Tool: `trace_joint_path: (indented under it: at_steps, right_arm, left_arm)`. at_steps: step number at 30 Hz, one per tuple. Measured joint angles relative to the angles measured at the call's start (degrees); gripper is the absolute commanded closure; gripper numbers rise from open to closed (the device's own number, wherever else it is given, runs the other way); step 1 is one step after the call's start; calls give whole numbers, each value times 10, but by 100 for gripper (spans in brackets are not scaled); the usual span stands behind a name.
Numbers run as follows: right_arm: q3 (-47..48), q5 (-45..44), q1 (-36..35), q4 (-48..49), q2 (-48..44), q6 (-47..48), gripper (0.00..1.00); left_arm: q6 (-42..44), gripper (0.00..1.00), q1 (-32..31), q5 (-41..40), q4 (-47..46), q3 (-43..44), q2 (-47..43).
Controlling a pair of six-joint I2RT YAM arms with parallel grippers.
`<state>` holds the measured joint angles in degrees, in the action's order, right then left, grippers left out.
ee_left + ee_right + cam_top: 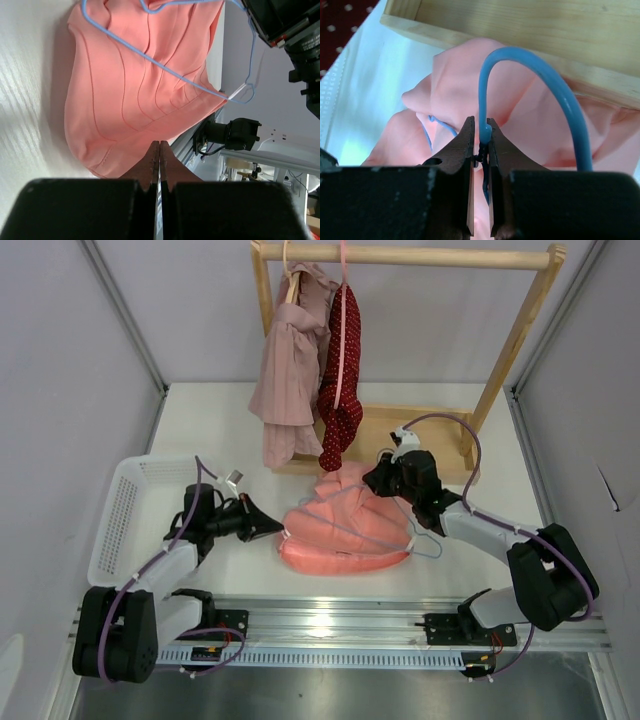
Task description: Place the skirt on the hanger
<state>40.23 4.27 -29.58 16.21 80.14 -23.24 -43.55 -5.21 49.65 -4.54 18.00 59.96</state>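
Note:
The coral-pink skirt [345,530] lies bunched on the table in front of the rack base. The thin light-blue hanger [436,552] rests on top of it, its wire frame crossing the cloth [165,70]. My right gripper [375,480] is at the skirt's far edge and is shut on the stem of the hanger's hook [560,90], which arcs up over the cloth [530,105]. At the skirt's left edge [125,90] my left gripper [160,146] is shut, its tips holding the thin white loop at the waistband.
The wooden rack holds a mauve-pink garment [290,370] and a dark red dotted garment [342,370] on hangers. Its wooden base [520,30] sits just behind the skirt. A white basket [125,510] stands at the left. The metal rail [330,620] runs along the near edge.

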Motion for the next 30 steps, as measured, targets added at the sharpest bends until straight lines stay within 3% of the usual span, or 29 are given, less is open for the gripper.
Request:
trace_joint_path:
  at_steps: [7, 17, 30]
  right_arm:
    - [30, -35, -54, -9, -20, -8, 100]
    - [20, -105, -56, 2, -100, -43, 100]
    - [16, -23, -55, -9, -103, -66, 100]
  left_arm:
    - [-7, 100, 1, -33, -14, 45, 56]
    - [-22, 100, 1, -76, -41, 57, 122]
    - [-23, 100, 2, -108, -42, 112, 159]
